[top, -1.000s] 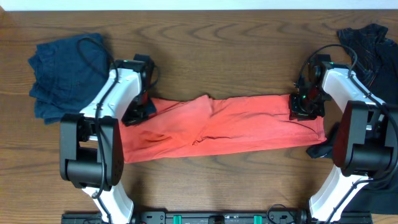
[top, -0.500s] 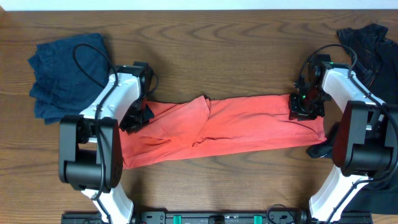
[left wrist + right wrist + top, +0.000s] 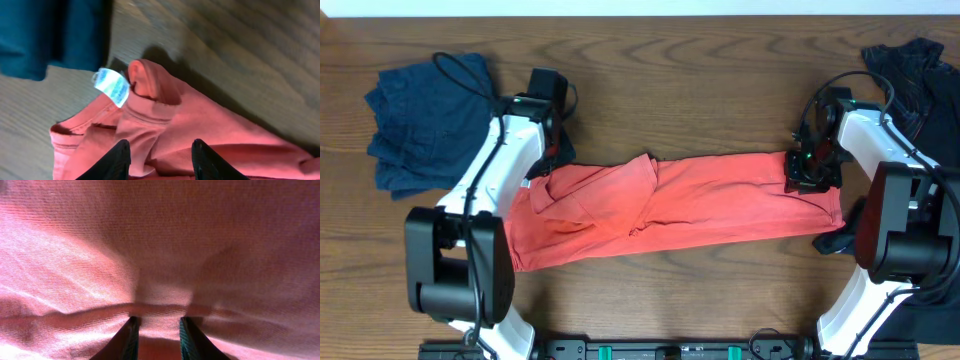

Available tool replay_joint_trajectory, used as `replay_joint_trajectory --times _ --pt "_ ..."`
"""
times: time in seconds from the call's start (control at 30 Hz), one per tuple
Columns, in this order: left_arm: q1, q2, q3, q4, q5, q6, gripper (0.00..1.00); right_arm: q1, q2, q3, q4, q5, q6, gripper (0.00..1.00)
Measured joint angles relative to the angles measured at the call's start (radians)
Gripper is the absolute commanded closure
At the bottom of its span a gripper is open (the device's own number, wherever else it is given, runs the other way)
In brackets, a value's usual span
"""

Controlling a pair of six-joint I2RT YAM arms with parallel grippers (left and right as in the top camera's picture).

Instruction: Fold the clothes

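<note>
The coral-red shirt (image 3: 680, 205) lies as a long folded band across the middle of the table. Its collar with a white label (image 3: 112, 86) shows in the left wrist view. My left gripper (image 3: 546, 162) hovers over the shirt's far left corner. In its own view the left gripper (image 3: 161, 145) is open, and the fabric below lies loose between the black fingertips (image 3: 122, 157). My right gripper (image 3: 809, 172) sits on the shirt's right end. The right wrist view shows the right gripper (image 3: 159, 322) part open over the red cloth (image 3: 160, 245).
A navy-blue garment (image 3: 425, 120) lies bunched at the far left, close to the left arm, and also shows in the left wrist view (image 3: 45, 35). Black clothes (image 3: 920, 70) are piled at the far right corner. More dark cloth (image 3: 842, 240) lies by the right arm's base.
The left gripper has opened, let go of the shirt's left end and drawn back toward the far side. The shirt's left end has settled flatter. The right arm has not moved.
</note>
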State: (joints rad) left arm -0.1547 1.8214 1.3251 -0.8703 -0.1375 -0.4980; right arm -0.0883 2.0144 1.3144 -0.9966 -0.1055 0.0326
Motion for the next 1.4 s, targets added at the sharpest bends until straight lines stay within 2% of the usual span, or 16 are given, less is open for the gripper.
replay_joint_trajectory --times 0.47,1.1,1.23,1.3,1.37,1.4 --pt "0.000 0.062 0.000 0.020 -0.071 0.051 0.58 0.000 0.000 0.000 0.000 0.000 0.000 0.73" --pt "0.000 0.072 -0.039 0.089 -0.055 0.143 0.53 0.000 0.000 0.000 -0.001 -0.001 0.000 0.72" --pt "0.000 0.099 -0.040 0.090 -0.052 0.151 0.60 0.000 0.000 0.000 -0.001 -0.001 0.000 0.72" --pt "0.000 0.108 -0.042 0.090 -0.052 0.157 0.71 0.000 0.000 0.000 -0.001 -0.001 0.000 0.72" --pt "0.000 0.110 -0.043 0.091 -0.053 0.155 0.89 0.000 0.000 0.000 -0.001 -0.001 0.000 0.72" --pt "0.000 0.110 -0.043 0.091 -0.053 0.156 0.94 0.000 0.000 0.000 -0.001 -0.001 0.000 0.72"
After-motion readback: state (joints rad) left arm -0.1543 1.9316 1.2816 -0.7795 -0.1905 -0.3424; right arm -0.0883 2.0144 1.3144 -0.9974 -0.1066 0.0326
